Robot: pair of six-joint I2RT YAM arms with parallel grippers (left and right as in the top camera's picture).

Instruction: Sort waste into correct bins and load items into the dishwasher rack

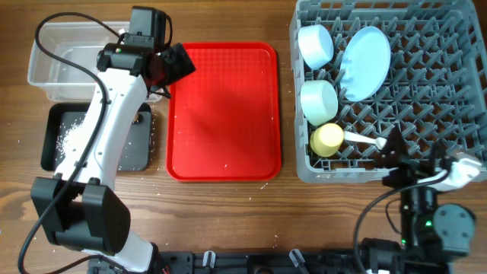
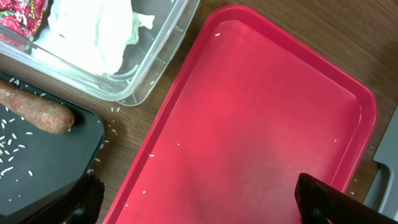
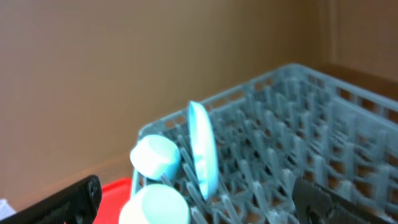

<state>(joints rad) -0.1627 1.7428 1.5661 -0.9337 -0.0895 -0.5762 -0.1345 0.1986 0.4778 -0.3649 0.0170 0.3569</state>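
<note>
The clear tub point(image 1: 46, 57) holds the red-and-white wrapper point(image 2: 22, 14) and the crumpled tissue point(image 2: 93, 31). The black tray point(image 1: 68, 137) holds rice grains point(image 2: 12, 146) and the brown stick point(image 2: 37, 112). I cannot make out the small brown lump. My left gripper point(image 1: 171, 65) is open and empty above the left edge of the red serving tray point(image 2: 249, 124). The grey rack point(image 1: 426, 91) holds the plate point(image 1: 365, 61), two bowls point(image 1: 316, 44) point(image 1: 319, 100), the yellow cup point(image 1: 327, 139) and the white spoon point(image 1: 365, 139). My right gripper point(image 3: 199, 202) is open and empty at the rack's near edge.
A few stray rice grains lie on the red serving tray point(image 1: 224, 110) and on the wood beside the black tray. My left arm reaches over the black tray and hides part of it in the overhead view. Cables trail from both arm bases.
</note>
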